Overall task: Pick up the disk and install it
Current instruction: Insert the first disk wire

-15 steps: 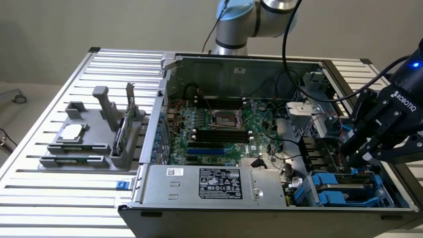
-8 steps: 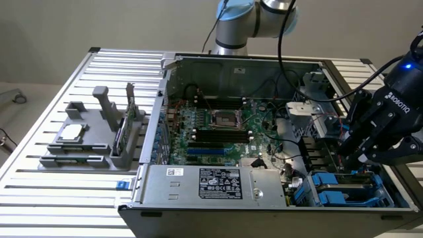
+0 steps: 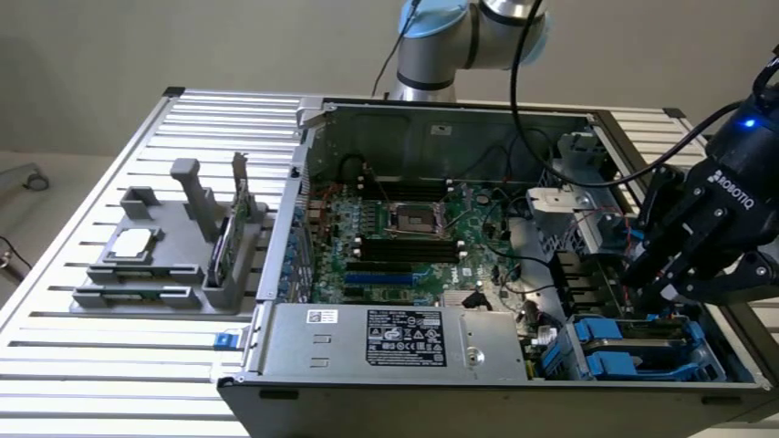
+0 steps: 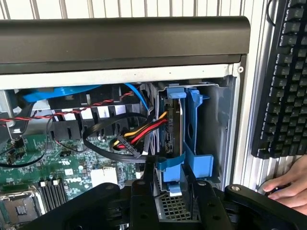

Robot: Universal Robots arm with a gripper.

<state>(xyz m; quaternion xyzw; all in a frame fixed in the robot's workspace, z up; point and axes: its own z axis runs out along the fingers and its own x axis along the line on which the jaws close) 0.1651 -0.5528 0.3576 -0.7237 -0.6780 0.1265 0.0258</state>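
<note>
**A:** How far along is it?

**B:** Far, I judge. The disk [image 4: 172, 124] in its blue carrier stands on edge inside the drive bay [image 3: 645, 351], at the corner of the open computer case [image 3: 365, 356] on the exterior view's right. It is no longer out on the slatted table [image 3: 73, 365], nor on the grey parts holder [image 3: 171, 265], where a square chip [image 3: 131, 245] and a green card [image 3: 225, 239] stand.

**A:** Is the gripper holding it?

**B:** The gripper [image 3: 667, 290] hangs just above the bay, its dark fingers [image 4: 144, 201] on either side of the carrier's near end. The jaws stand partly apart, but whether the pads press the blue frame or have let go, I cannot tell; the contact is hidden behind the fingers.

**A:** Is it fully seated?

**B:** Hard to say. The carrier sits down between the bay's blue rails, with a bundle of coloured power cables [image 4: 139, 136] running up to it. What is left, at most, is the last push home and the release.

**A:** Anything else nearby?

**B:** A person's hand [image 4: 290, 189] rests beside a black keyboard [image 4: 283, 81], outside the case.
</note>
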